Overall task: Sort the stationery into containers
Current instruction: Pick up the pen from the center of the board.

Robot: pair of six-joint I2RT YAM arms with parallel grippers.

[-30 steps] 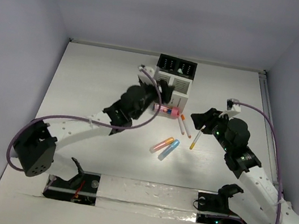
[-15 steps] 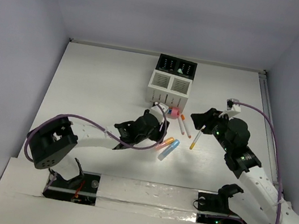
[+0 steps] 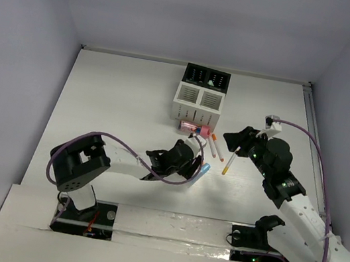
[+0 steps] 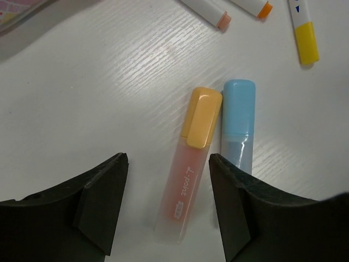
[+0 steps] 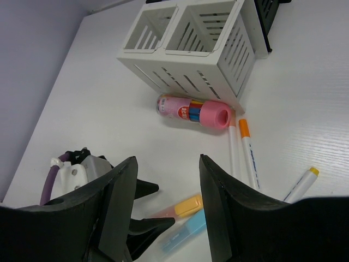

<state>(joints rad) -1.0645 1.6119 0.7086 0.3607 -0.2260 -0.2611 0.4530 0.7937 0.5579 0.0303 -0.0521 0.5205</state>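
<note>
Lower centre of the top view: the left gripper [image 4: 166,203] hangs wide open and empty over the tabletop [image 3: 112,107], with one jaw on each side of the orange-capped highlighter [image 4: 188,180]. The highlighter's long axis runs near vertical in the left wrist view, cap toward the upper frame, so the closing line crosses its body squarely. The blue highlighter [image 4: 237,131] lies parallel and just beside it, partly under the right-hand jaw, and could foul the closure. Mid frame, thin white sticks [image 5: 242,147] and the pink cylinder [image 5: 193,111] lie below the white slotted box [image 3: 198,102]; the black box [image 3: 206,77] adjoins it behind. The right gripper [image 5: 166,207], centre right of the top view, is open, empty and farther off.
</note>
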